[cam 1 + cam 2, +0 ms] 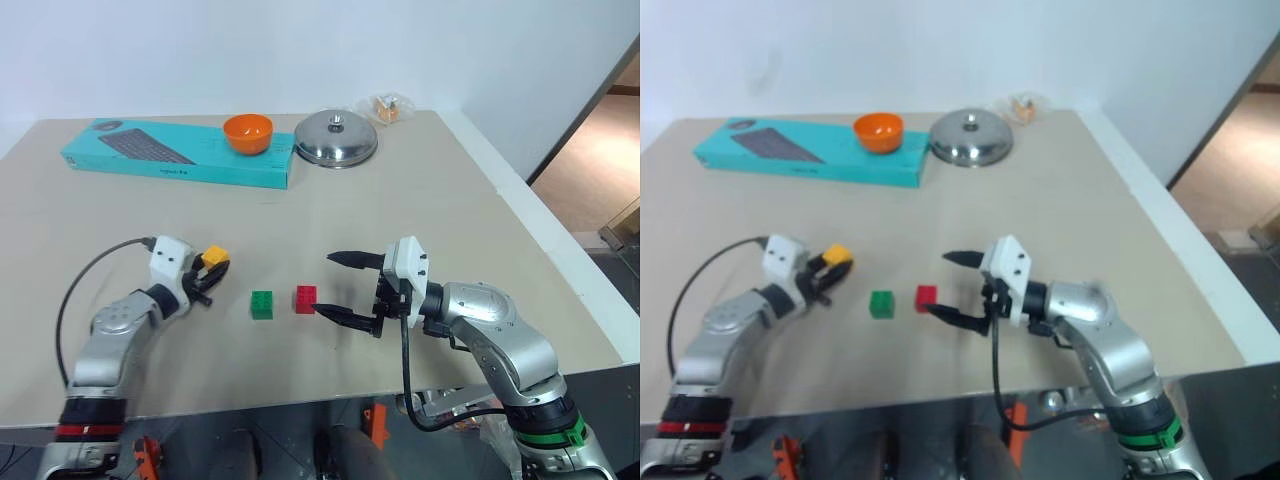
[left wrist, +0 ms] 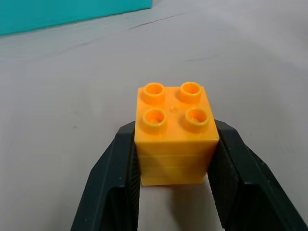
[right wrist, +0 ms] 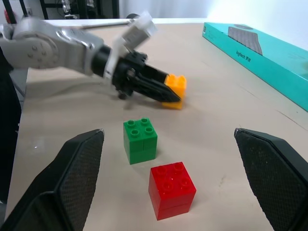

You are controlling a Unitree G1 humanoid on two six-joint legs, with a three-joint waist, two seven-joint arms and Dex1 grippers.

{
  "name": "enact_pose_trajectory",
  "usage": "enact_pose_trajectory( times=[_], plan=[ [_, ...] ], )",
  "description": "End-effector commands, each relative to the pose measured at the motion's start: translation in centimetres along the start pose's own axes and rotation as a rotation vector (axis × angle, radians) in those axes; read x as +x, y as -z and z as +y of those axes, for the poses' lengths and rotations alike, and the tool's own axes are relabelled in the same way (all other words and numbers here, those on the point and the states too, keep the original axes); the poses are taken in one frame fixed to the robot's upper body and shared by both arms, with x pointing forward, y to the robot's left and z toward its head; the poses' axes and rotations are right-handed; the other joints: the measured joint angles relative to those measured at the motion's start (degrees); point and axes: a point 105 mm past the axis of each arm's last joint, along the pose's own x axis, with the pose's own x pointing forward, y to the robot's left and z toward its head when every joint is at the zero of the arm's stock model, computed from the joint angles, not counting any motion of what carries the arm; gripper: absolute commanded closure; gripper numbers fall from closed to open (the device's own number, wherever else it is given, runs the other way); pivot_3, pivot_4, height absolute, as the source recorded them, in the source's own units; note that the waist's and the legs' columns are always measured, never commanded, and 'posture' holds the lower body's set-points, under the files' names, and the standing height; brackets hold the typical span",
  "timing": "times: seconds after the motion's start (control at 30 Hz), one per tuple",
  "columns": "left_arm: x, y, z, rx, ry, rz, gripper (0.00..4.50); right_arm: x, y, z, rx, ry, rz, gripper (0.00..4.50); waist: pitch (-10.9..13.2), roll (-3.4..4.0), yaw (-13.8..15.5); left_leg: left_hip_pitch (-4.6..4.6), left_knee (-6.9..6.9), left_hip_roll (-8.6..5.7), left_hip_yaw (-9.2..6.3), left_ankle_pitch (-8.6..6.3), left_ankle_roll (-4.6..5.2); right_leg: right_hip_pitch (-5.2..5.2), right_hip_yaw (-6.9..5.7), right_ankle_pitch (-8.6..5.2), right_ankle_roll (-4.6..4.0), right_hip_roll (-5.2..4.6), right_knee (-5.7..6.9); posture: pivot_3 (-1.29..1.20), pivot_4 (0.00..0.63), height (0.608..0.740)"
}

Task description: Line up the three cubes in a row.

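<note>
Yellow cube gripped at left; green and red cubes side by side on the table.

The beige tabletop (image 1: 420, 200) carries a long teal cardboard keyboard box (image 1: 170, 153) in the upper left of the frame, with a domed steel lid (image 1: 336, 139) beside it and a small orange bowl (image 1: 247, 133) on top of the box. At lower right, the right gripper (image 1: 338, 290) is held with its fingers spread wide, empty, just beside the red studded plastic cube (image 1: 306, 299). The green studded plastic cube (image 1: 262, 304) stands close to the red one, apart from it. At lower left, the left gripper (image 1: 208, 275) is clamped on the yellow studded plastic cube (image 2: 174, 134), studs upward.
</note>
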Motion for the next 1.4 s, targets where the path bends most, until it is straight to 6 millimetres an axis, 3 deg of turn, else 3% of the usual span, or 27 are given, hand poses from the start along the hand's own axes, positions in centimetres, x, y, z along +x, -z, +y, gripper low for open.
enact_pose_trajectory(
  times=[0.03,0.37,0.53,0.8,1.4],
  plan=[
    [-1.5,-1.4,-0.1,0.043,0.064,-0.061,3.18,-0.1,-0.8,-0.2,-0.037,0.000,-0.018,0.00,0.0,0.00,0.0,0.00,-0.01,0.00,0.00,0.00,0.00,0.00,0.00,-0.01,-0.01,-0.02,0.00,0.00,0.150,0.740],
    [-4.5,-0.6,-3.2,0.181,0.470,-0.050,3.18,0.1,-0.7,-0.6,-0.049,-0.027,-0.010,0.00,0.0,0.02,0.1,-0.01,0.01,0.02,0.03,0.00,0.00,-0.01,-0.01,-0.01,-0.01,-0.10,-0.01,0.00,0.150,0.740],
    [-5.0,0.1,-3.4,0.225,0.594,-0.015,3.18,0.1,-0.7,-0.7,-0.056,-0.035,-0.005,0.00,0.0,0.02,0.1,-0.02,-0.08,0.03,0.04,0.00,0.00,-0.06,-0.03,-0.06,-0.09,-0.07,-0.01,0.00,0.150,0.740],
    [-4.3,0.8,-2.1,0.263,0.622,0.030,3.18,-0.1,-0.7,-0.5,-0.051,-0.035,-0.003,0.00,0.0,0.02,0.0,-0.02,-0.12,0.02,0.02,0.00,0.00,-0.08,-0.10,-0.07,-0.11,0.00,-0.01,0.00,0.150,0.740],
    [-3.6,2.1,-3.7,0.270,0.732,0.091,3.18,-0.2,-0.5,-0.1,-0.048,-0.042,0.008,0.00,0.0,0.02,0.1,-0.03,-0.12,0.01,0.03,0.00,0.00,-0.07,-0.08,-0.07,-0.09,-0.05,-0.01,0.00,0.150,0.740]
  ],
)
